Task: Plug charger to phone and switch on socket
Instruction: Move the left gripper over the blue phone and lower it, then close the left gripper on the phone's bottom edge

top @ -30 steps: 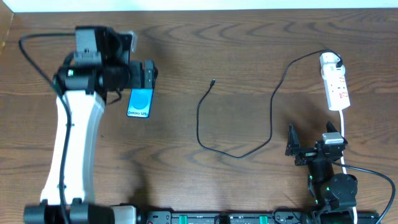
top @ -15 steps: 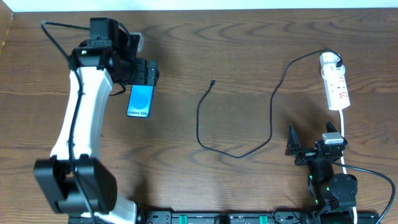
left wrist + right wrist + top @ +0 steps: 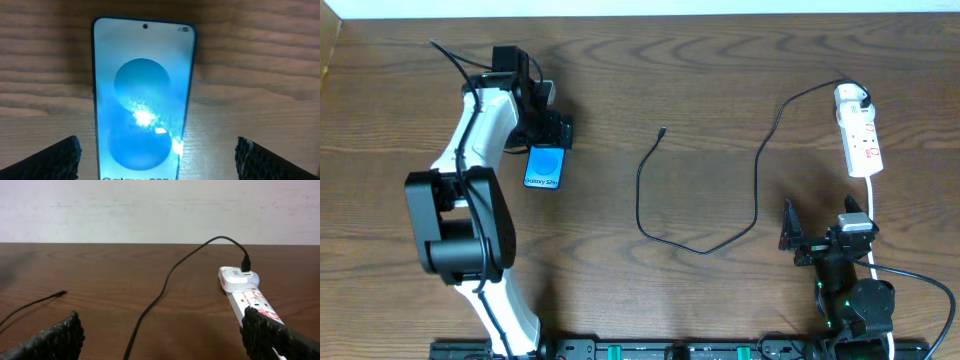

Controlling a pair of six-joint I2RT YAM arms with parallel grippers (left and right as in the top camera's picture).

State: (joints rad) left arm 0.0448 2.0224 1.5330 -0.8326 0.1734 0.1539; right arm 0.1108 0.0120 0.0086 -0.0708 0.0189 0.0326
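The phone (image 3: 545, 167) lies flat at the table's left, its blue screen lit and facing up. My left gripper (image 3: 553, 131) hangs over its far end, open. In the left wrist view the phone (image 3: 142, 100) runs between the two black fingertips (image 3: 62, 157) without touching either. The charger cable (image 3: 638, 195) loops across the middle, and its small connector tip (image 3: 662, 131) lies free on the wood. Its white plug (image 3: 850, 97) sits in the socket (image 3: 862, 142) at the right. My right gripper (image 3: 820, 222) rests open near the front edge with nothing in it, short of the socket (image 3: 255, 300).
The socket's white lead (image 3: 873, 205) runs down beside the right arm. Thick black robot cables trail from the left arm (image 3: 460, 180). A dark rail (image 3: 670, 350) lines the front edge. A white wall (image 3: 160, 210) stands beyond the table's far edge.
The left arm has folded, its elbow swinging toward the phone, while its gripper has come down over the phone's far end. The right arm, cable and socket have not moved.
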